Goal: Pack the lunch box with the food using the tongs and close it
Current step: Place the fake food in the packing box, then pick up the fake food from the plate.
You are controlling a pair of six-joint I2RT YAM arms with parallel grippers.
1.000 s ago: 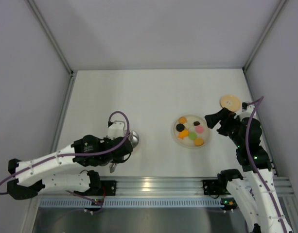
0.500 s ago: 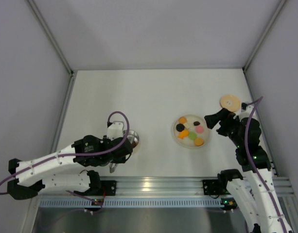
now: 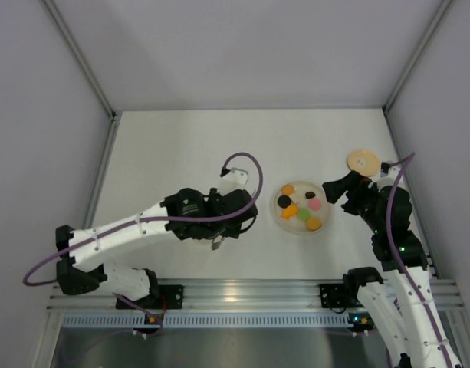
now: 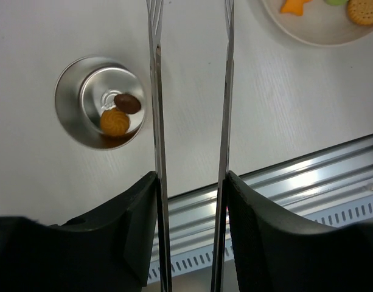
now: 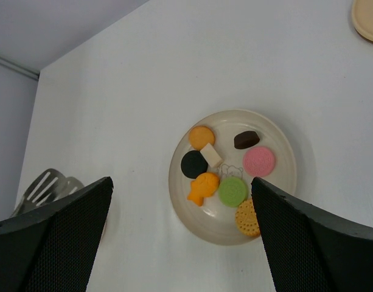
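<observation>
The lunch box (image 4: 101,100) sat open, left of the plate (image 5: 277,137), with two food bits (image 4: 119,112) inside. From above, the left arm (image 3: 135,230) hid it. The left gripper (image 4: 191,182) pinched the tongs (image 4: 226,91); the right gripper (image 3: 338,192) had its fingers wide apart between the plate and the lid (image 3: 363,161). A second before, the left arm was farther left.

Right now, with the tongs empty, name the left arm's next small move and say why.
Probably carry the tongs over to the plate and lower the tips around one of its eight pieces. The left gripper holds the tongs spread and empty, and the lunch box has only two inside.
</observation>
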